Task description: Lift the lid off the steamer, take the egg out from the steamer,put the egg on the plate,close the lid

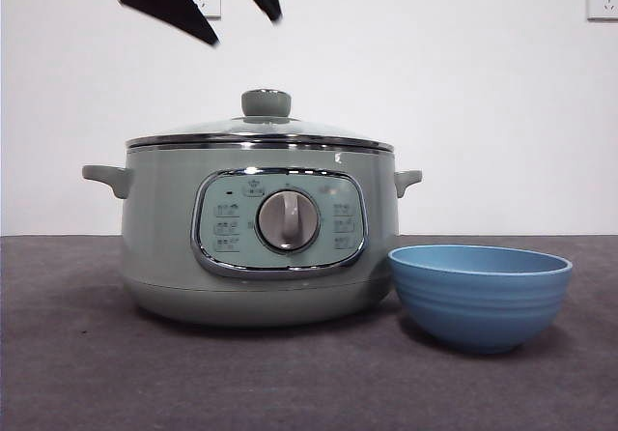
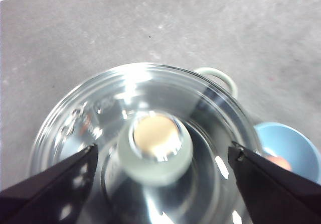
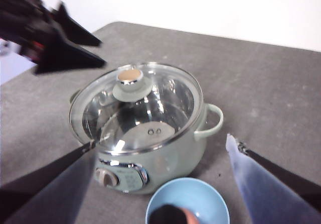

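A: Jaws first. What do you find?

B: The left gripper (image 1: 246,27) hangs above the lid (image 1: 261,133) with its jaws spread wide, clear of the knob (image 2: 155,147). In the front view only the two black tips show, cut off at the top edge. The right gripper (image 3: 160,146) is also spread, holding nothing, high over the plate (image 3: 210,204).

A: Lid position?

B: Seated on the steamer (image 1: 174,247), rim to rim. The steamer stands on the grey desk (image 1: 77,373).

A: The plate?

B: Just beside the steamer, on the desk. From the front its contents are hidden by its wall. Both wrist views show a small pinkish-orange shape (image 2: 279,162) inside, partly cut off; I cannot tell what it is.

A: Inside the steamer?

B: Glare on the glass blurs it; only a shiny base is visible.
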`<state>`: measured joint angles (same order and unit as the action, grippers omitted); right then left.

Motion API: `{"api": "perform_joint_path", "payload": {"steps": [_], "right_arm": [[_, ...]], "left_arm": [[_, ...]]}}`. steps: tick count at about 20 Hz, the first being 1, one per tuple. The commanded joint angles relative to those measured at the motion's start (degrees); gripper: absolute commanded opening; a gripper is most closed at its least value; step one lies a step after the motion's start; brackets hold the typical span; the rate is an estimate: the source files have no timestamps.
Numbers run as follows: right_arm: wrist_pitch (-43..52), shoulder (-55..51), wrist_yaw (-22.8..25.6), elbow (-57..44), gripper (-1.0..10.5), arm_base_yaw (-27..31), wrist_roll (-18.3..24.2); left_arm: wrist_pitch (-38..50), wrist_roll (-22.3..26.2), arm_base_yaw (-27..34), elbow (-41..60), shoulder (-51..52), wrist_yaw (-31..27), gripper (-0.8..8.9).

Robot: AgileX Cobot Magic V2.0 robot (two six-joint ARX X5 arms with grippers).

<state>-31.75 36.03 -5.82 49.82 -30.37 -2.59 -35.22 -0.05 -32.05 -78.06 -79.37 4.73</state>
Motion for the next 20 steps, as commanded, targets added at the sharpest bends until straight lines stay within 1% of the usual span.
{"api": "perform_joint_path", "payload": {"steps": [1, 3, 7, 9, 14, 18, 19, 20], "right_arm": [[-1.1, 0.0, -0.1, 0.2, 4.4, -0.1, -0.5], [-2.4, 0.0, -0.2, 0.2, 4.4, -0.1, -0.3], [-6.1, 0.0, -0.8, 0.2, 4.4, -0.1, -0.3], [-8.6, 0.0, -2.7, 0.2, 4.4, -0.1, -0.4], [-14.7, 0.4, -7.8, 0.2, 4.4, -0.1, -0.4], [-18.7, 1.1, -11.8, 0.2, 4.4, -0.1, -0.4], [-19.5, 1.2, -13.0, 0.2, 4.3, -0.1, -0.4], [-20.2, 1.4, -13.9, 0.2, 4.2, -0.1, -0.4]], "left_arm": [[-4.3, -0.4, -0.1, -0.1, 4.3, 0.5, 4.41], [-7.9, -0.4, -0.1, -0.1, 7.2, 1.7, 4.41], [-15.7, -0.4, -0.1, -0.1, 13.0, 6.4, 4.39], [-19.5, -0.4, -0.1, -0.1, 15.6, 7.8, 4.39], [-27.8, -0.9, -0.1, -0.1, 21.0, 8.2, 4.37], [-32.5, -1.7, -0.1, -0.1, 23.3, 10.8, 4.33], [-33.4, -1.7, -0.1, -0.1, 23.7, 10.8, 4.03], [-34.0, -1.7, -0.1, -0.1, 23.9, 10.7, 3.48]]}}
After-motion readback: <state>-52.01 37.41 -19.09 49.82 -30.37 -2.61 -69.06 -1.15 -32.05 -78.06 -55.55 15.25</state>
